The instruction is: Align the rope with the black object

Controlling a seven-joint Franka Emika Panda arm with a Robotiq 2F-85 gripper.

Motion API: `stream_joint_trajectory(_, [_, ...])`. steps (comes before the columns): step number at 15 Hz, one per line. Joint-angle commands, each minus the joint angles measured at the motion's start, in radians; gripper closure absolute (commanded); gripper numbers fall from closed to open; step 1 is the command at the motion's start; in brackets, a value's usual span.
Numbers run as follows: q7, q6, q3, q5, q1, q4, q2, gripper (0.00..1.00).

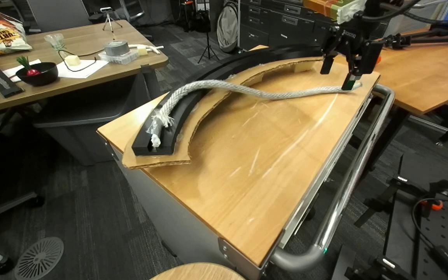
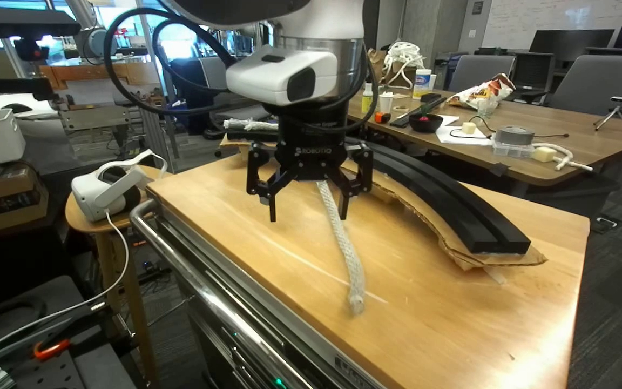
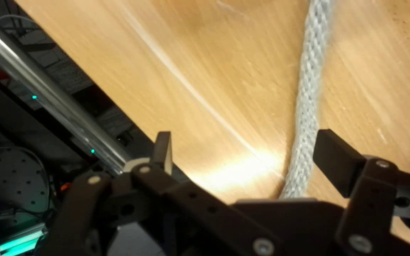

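The wavy pale rope (image 1: 263, 94) has its frayed end on the curved black strip (image 1: 221, 70), the other off

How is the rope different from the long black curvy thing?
The rope is pale grey-white and braided, while the black strip is dark, with a groove along it. The rope is thinner; the black strip is wider. The rope bends in a wavy S, partly off the black strip, but the black strip makes one big arc. Both are long and curved.
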Motion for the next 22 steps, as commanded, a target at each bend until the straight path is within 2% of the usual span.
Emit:
stream_joint_trajectory(1, [0.034,0.092,-0.016,0.058,-0.028,0.066,0.102,0.00])
stream_joint_trajectory(6, [0.085,0.145,-0.047,0.045,-0.040,0.133,0.235,0.00])
stream_joint_trajectory(9, [0.086,0.128,-0.062,0.049,-0.034,0.171,0.288,0.00])
stream_joint_trajectory(10, [0.084,0.125,-0.065,0.050,-0.033,0.180,0.301,0.08])
stream_joint_trajectory(11, [0.074,0.119,-0.066,0.056,-0.033,0.189,0.309,0.28])
stream_joint_trajectory(20, [-0.006,-0.031,-0.073,0.088,-0.045,0.253,0.301,0.95])
stream_joint_trajectory(21, [-0.020,-0.060,-0.074,0.089,-0.045,0.258,0.297,1.00])
stream_joint_trajectory(22, [-0.039,-0.091,-0.073,0.092,-0.045,0.259,0.285,1.00])
